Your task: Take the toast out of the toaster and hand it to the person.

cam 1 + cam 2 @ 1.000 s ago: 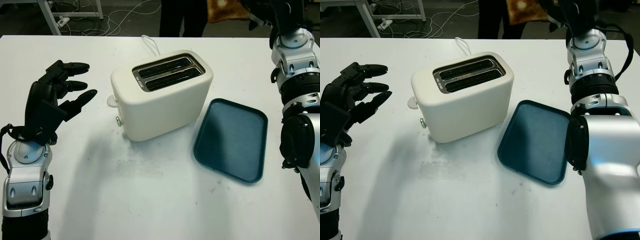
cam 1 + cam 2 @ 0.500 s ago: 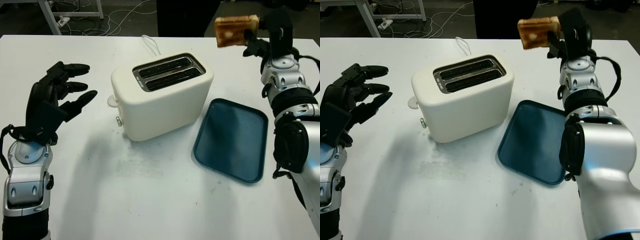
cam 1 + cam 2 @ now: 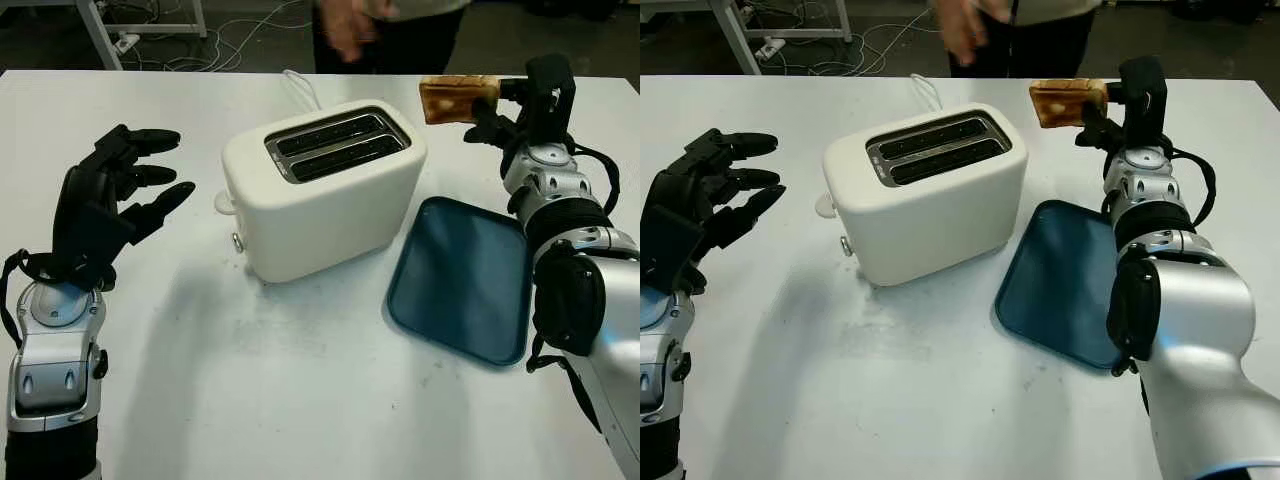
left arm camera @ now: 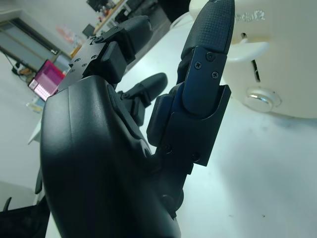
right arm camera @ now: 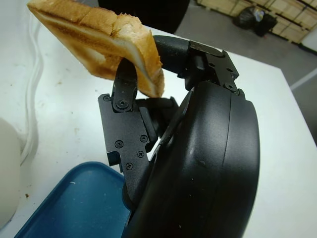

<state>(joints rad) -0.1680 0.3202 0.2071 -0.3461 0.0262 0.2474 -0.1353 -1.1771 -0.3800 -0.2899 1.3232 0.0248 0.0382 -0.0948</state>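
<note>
A browned slice of toast [image 3: 456,98] hangs in the air above the table's far right, beyond the blue tray. My right hand [image 3: 500,108] is shut on its edge, and the slice [image 5: 96,43] sticks out from between the fingers in the right wrist view. The cream toaster [image 3: 322,190] stands mid-table with both slots dark. A person's hand [image 3: 347,22] reaches down at the far edge, behind the toaster and left of the toast. My left hand [image 3: 115,195] is open, raised over the table left of the toaster.
A dark blue tray [image 3: 464,277] lies flat to the right of the toaster, under my right forearm. The toaster's white cord [image 3: 300,88] runs off the far edge. A table leg and cables [image 3: 150,35] sit on the floor beyond.
My right hand has brought the toast down and toward me, turning it flatter. A person's hand has come into view at the far edge. My left hand has not moved.
</note>
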